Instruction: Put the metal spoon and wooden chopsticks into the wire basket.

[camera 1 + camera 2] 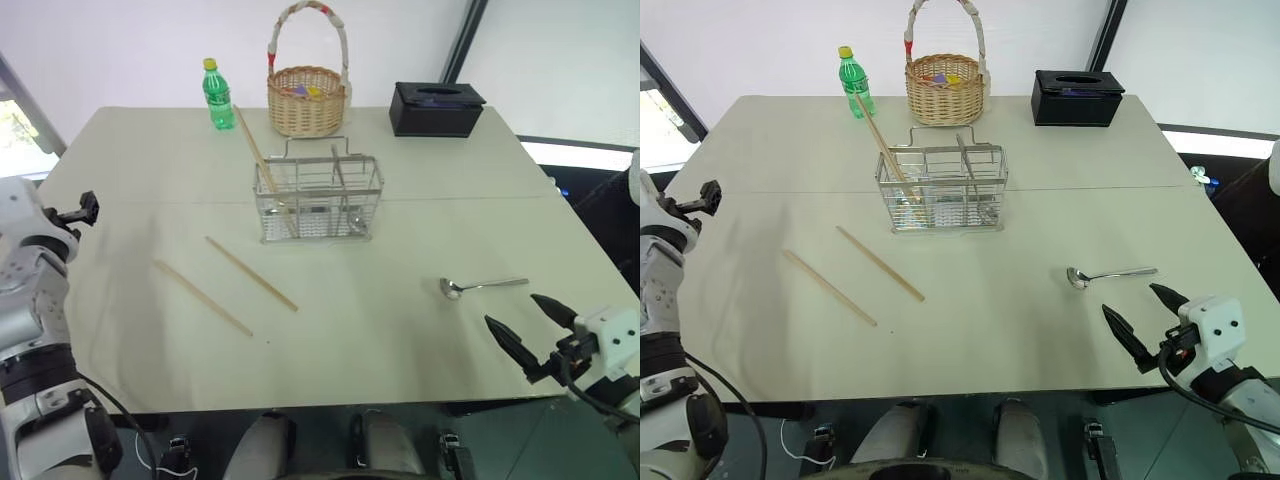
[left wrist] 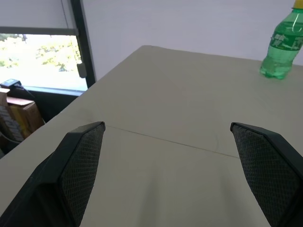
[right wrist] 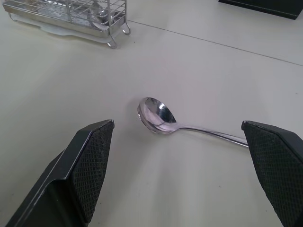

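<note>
The wire basket stands mid-table with one wooden chopstick leaning out of its left end. Two more chopsticks lie flat on the table, nearer me and to the left of the basket. The metal spoon lies at the right, bowl pointing left. My right gripper hovers open just short of the spoon, and nothing is between its fingers. Over the table's left edge my left gripper stands open and empty, far from the chopsticks.
At the table's far side stand a round wicker basket, a green bottle and a black tissue box. A window lies beyond the table's left edge.
</note>
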Controlling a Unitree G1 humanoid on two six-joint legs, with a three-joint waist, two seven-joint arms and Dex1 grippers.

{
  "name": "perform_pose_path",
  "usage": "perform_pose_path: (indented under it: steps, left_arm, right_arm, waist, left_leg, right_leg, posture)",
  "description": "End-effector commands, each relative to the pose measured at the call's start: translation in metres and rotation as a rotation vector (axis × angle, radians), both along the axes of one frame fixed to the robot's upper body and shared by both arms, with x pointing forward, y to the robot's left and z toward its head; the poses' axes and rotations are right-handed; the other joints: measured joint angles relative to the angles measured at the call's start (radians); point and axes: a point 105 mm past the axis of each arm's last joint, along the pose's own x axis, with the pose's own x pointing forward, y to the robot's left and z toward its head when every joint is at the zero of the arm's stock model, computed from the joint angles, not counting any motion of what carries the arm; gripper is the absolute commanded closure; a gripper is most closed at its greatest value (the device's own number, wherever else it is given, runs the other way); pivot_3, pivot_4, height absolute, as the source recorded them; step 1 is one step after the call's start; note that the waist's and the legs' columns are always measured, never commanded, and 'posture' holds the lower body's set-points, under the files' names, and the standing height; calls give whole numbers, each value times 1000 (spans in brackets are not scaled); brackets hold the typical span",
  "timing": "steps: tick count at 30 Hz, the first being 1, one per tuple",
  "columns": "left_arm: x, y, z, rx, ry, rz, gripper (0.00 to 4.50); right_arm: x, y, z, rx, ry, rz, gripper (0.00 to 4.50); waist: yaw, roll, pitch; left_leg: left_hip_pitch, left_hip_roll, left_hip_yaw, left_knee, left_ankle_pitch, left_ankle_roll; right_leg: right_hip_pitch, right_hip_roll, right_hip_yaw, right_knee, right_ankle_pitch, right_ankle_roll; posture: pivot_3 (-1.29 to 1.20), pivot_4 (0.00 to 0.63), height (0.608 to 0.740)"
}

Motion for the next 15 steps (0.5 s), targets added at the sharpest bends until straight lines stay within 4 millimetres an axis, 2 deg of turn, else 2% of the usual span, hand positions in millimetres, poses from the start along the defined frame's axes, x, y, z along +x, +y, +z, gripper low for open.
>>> perform_pose_path:
  steps: [1,8,15]
  left_arm:
    - [-3,4,18,38,-48,8,20]
    - [-3,5,16,32,-42,11,20]
    - [-1,-2,18,44,-54,-10,20]
  right_arm:
    - [1,2,4,-11,-26,13,0]
    - [2,2,5,-14,-27,12,0]
    - [3,-4,6,-37,-20,19,0]
  waist:
    - [1,0,0]
    - [0,0,0]
    - [-1,0,0]
  left_leg:
    - [0,0,0,0,0,0]
    - [0,0,0,0,0,0]
    - [0,0,0,0,0,0]
  right_leg:
    - [0,0,0,0,0,0]
    - [0,0,0,1,1,1]
    - [0,0,0,1,1,2]
  posture:
    - [0,150,661]
    - [0,150,661]
    - [0,150,661]
